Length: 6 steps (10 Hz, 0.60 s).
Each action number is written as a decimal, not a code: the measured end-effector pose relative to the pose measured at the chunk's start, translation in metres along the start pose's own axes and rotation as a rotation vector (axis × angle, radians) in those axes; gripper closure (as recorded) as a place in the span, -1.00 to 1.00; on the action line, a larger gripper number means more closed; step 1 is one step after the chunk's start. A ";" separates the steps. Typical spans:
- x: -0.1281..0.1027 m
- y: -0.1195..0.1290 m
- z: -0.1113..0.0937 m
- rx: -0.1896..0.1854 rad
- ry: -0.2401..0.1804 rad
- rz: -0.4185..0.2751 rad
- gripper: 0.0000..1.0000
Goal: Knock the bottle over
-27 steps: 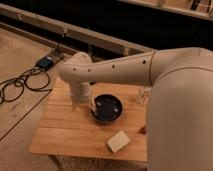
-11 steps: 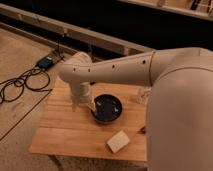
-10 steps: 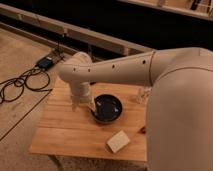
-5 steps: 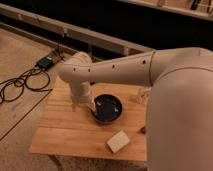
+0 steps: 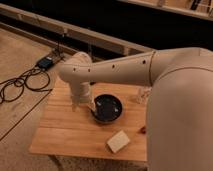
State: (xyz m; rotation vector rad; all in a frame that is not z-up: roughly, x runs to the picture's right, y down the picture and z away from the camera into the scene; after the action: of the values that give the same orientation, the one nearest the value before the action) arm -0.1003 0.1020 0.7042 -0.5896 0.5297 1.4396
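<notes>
1. We see cables (image 5: 20,85) on the floor, at 9 o'clock from the wooden table (image 5: 65,135).
2. The gripper (image 5: 81,104) hangs well above the table at 9 o'clock from the black bowl (image 5: 107,109) — its jaws stand part open.
3. A pale block (image 5: 118,141) lies at the bowl's 5 o'clock.
4. The bottle (image 5: 143,94) appears upright at the bowl's 2 o'clock — just beside the white arm (image 5: 125,70).

bottle (image 5: 143,95) | small, clear, pale | stands upright, as far as I can tell | toward far edge of table (image 5: 70,135), right of bowl (image 5: 107,107), partly hidden by arm (image 5: 120,72) | gripper (image 5: 91,107) well above table at bowl's left rim, apart from bottle
</notes>
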 end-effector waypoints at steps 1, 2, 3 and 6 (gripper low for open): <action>0.000 -0.012 0.002 0.010 0.009 0.006 -0.30; 0.000 -0.023 0.004 0.016 0.021 0.018 -0.30; 0.001 -0.040 0.006 0.022 0.040 0.041 -0.30; 0.007 -0.104 0.009 0.033 0.064 0.129 -0.30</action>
State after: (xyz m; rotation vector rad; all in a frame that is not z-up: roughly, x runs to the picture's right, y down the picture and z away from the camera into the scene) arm 0.0035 0.1090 0.7120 -0.5851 0.6506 1.5350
